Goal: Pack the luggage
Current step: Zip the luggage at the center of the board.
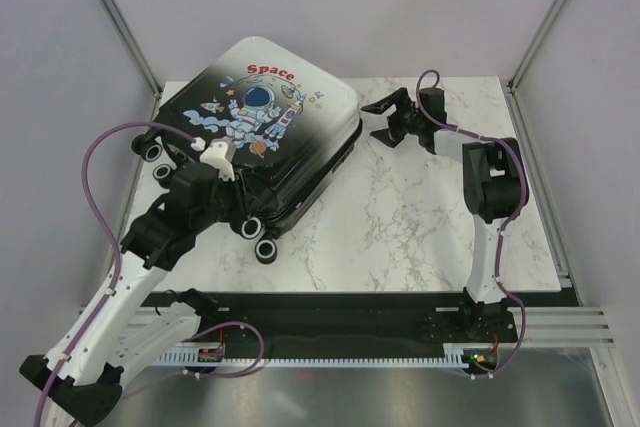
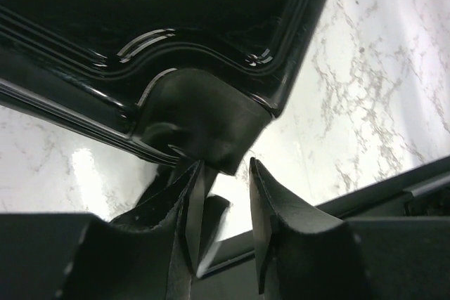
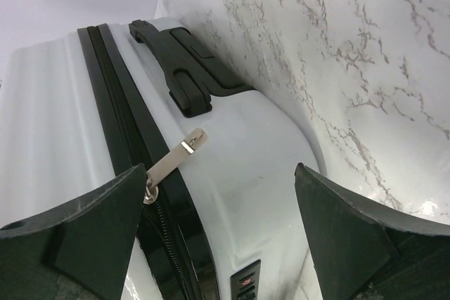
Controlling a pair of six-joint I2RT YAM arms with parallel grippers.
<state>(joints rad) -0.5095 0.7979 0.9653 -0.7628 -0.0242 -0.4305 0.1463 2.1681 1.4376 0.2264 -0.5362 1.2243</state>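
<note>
1. The luggage [image 1: 255,137] lies flat on the table [image 1: 420,217] in the upper left of the top view, astronaut side up, with its wheels [image 1: 266,250] toward the bottom of the frame.
2. Its lid is down, so nothing inside can be seen. No loose items show on the table.
3. The step in hand looks like closing it up. In the right wrist view the zipper pull [image 3: 176,156] hangs on the white side just below the handle [image 3: 179,68].
4. The right gripper [image 1: 385,115] has its fingers spread wide, near that side and touching nothing.
5. The left gripper [image 2: 226,165] is at a wheel corner, its fingers narrowly parted and holding nothing.
6. The next move probably calls for the right fingers to pinch the small pull and run it along the zipper [image 3: 116,103] while the left steadies the shell.
</note>
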